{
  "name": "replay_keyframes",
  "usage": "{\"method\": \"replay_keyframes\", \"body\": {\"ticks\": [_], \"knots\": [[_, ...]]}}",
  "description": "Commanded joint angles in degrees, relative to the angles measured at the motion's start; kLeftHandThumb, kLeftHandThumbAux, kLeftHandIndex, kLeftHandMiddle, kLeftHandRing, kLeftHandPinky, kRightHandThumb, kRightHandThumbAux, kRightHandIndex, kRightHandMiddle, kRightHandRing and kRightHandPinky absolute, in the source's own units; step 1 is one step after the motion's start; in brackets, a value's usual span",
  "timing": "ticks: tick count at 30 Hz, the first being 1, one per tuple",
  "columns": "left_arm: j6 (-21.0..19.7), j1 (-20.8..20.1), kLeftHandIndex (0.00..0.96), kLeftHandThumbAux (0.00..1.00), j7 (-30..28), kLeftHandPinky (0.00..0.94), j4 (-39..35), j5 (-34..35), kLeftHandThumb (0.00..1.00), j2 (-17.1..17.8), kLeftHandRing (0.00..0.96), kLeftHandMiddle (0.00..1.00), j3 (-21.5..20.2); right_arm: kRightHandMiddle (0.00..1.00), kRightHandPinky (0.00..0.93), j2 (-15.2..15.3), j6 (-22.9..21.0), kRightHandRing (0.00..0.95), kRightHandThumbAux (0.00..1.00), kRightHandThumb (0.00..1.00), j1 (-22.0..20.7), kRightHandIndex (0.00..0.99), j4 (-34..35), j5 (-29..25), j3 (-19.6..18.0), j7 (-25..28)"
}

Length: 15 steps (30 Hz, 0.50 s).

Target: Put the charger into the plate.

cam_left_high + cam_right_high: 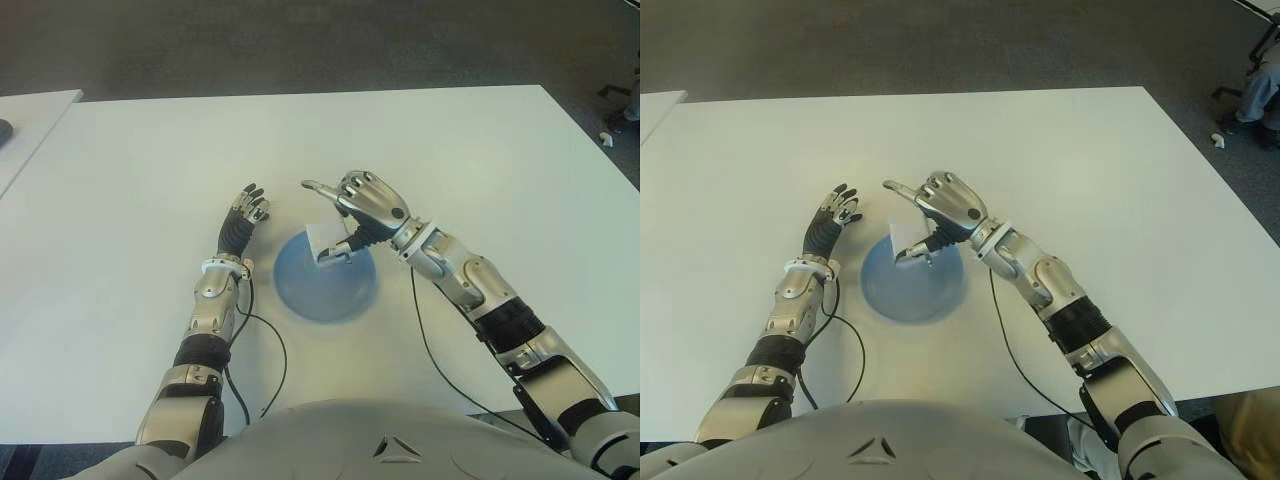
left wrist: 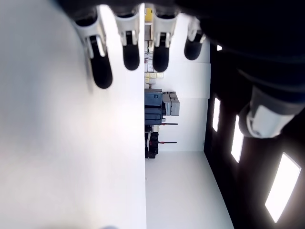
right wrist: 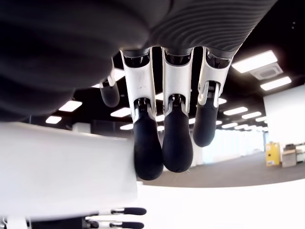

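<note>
The right hand holds the white charger over the far rim of the blue plate, fingers closed on it, apparently not yet touching the plate. The plate sits mid-counter, toward the near edge. The left hand shows beside the plate's left, its 4 fingers relaxed and empty.

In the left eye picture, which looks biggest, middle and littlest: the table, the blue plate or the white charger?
1. Table, biggest.
2. Blue plate.
3. White charger, littlest, partly hidden under the right hand.
</note>
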<state>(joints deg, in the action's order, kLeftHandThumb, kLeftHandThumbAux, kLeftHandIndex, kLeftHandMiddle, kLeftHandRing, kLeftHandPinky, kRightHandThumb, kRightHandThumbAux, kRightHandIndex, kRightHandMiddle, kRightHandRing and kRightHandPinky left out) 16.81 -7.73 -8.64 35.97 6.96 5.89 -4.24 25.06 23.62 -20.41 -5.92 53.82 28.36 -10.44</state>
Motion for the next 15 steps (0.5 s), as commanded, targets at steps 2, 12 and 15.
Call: {"method": "replay_keyframes", "body": {"ticks": [2, 12, 15], "knots": [[-6.1, 5.1, 0.094, 0.515, -0.1, 0.16, 5.9, -1.0, 0.0, -1.2, 0.138, 0.149, 0.8, 0.0, 0.0, 0.4, 1.8, 0.0, 0.161, 0.34, -0.5, 0.0, -1.2, -0.8, -0.5, -0.3], [-5.7, 4.9, 0.125, 0.52, -0.5, 0.162, 6.2, -1.3, 0.0, -1.0, 0.146, 0.163, 0.9, 0.0, 0.0, 0.3, 2.5, 0.0, 0.129, 0.361, -0.7, 0.0, -1.6, -0.7, -1.1, -0.6], [-5.6, 4.9, 0.137, 0.519, -0.8, 0.158, 6.4, -1.2, 0.0, -0.9, 0.144, 0.165, 0.9, 0.0, 0.0, 0.2, 2.6, 0.0, 0.126, 0.369, -0.7, 0.0, -1.7, -0.8, -1.3, -0.8]]}}
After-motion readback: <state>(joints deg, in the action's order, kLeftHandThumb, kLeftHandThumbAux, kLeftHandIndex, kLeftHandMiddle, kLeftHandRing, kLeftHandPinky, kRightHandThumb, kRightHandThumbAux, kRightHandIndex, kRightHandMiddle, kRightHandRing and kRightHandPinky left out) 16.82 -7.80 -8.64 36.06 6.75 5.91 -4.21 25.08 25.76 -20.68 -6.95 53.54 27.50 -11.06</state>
